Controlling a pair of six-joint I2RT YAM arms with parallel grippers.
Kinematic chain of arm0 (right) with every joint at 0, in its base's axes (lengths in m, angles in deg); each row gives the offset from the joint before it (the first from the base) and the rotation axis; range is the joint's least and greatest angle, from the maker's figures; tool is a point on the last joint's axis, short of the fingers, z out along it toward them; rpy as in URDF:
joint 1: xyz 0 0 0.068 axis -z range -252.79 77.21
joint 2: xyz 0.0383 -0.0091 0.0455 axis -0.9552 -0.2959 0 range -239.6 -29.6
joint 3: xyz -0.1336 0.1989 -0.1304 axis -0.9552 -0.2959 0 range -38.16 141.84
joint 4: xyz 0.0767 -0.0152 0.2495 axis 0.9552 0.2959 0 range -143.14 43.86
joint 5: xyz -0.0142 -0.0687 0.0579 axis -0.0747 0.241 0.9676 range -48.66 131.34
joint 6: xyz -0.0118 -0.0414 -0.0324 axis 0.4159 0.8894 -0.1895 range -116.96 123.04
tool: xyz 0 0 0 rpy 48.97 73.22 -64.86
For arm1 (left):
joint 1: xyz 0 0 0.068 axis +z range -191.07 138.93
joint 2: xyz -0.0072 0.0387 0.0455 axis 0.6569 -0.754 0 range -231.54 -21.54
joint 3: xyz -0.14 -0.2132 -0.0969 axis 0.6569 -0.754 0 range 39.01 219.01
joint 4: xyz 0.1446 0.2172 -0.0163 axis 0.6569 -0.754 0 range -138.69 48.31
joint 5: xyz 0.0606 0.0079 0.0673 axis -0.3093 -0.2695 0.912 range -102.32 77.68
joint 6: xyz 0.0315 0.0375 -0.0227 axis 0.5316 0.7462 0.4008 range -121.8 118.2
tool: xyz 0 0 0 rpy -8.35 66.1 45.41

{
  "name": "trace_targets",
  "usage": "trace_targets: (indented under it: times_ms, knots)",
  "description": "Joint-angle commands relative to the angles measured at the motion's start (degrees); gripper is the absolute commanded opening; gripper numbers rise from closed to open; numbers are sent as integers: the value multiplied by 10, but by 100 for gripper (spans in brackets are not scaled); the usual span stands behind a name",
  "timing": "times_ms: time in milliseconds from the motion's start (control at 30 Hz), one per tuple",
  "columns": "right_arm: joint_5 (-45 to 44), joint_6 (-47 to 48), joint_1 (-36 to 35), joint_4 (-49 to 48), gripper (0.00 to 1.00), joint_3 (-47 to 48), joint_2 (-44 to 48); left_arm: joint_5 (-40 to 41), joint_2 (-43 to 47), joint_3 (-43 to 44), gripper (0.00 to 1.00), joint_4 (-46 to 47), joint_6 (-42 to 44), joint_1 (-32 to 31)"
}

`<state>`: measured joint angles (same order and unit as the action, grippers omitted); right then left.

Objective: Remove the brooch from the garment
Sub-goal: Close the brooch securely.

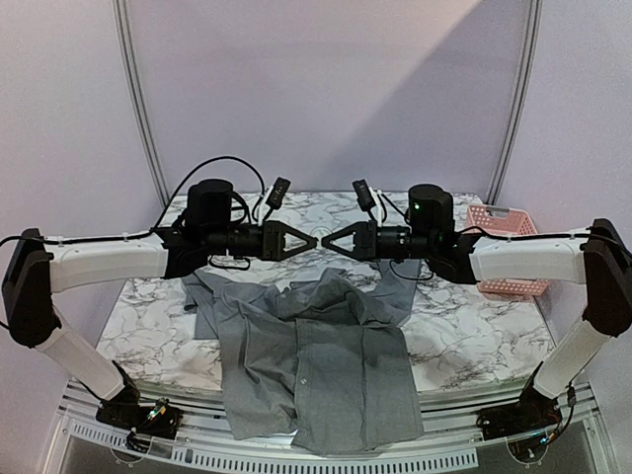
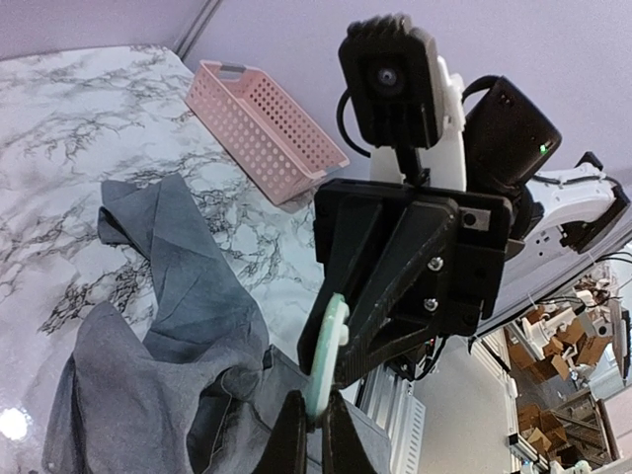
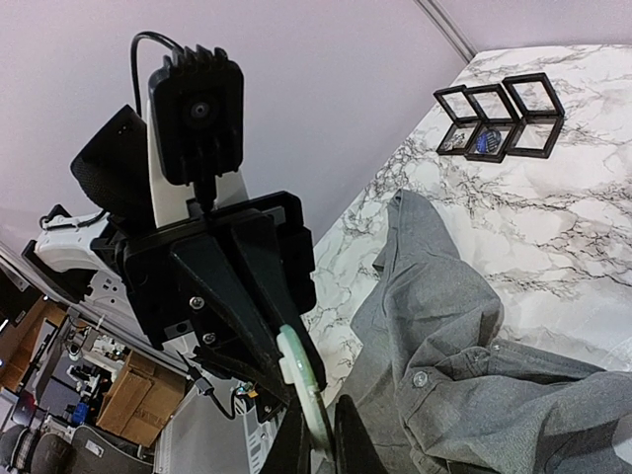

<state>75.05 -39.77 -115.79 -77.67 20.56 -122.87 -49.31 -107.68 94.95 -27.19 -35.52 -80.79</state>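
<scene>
Since the left claw (image 1: 313,242) and right claw (image 1: 326,242) both look clamped shut on the pale green brooch (image 2: 327,351), tip to tip above the grey shirt (image 1: 326,365) on the worktop (image 1: 158,316), I'd loosen one slowly while the other holds firm.

A: What is the garment (image 1: 336,355) made of?
B: Thin grey cloth, matt and softly creased.
A: And the table (image 1: 158,326)?
B: A marble-patterned top, smooth and glossy, with a light glinting off it.
A: The basket (image 2: 262,123)?
B: Pink perforated plastic with a dull sheen. The brooch (image 2: 328,346) looks smooth and pale green. The frames (image 3: 494,118), at the back left of the table, are black plastic with clear film.
</scene>
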Motion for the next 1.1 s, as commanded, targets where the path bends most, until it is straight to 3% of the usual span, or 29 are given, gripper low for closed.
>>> trace_targets:
  times_ms: [0,500,833,1067]
  knots:
    - [-111,-10,45,31,0,-23,6,-24,31,-16,0,-6,1,13]
    - [-2,45,46,-40,0,-41,22,-22,6,-15,0,0,-19,24]
    - [-3,59,44,-58,2,-55,40,-22,-2,-19,0,6,-28,28]
    - [-4,60,44,-57,8,-57,39,-21,-4,-20,0,7,-30,29]
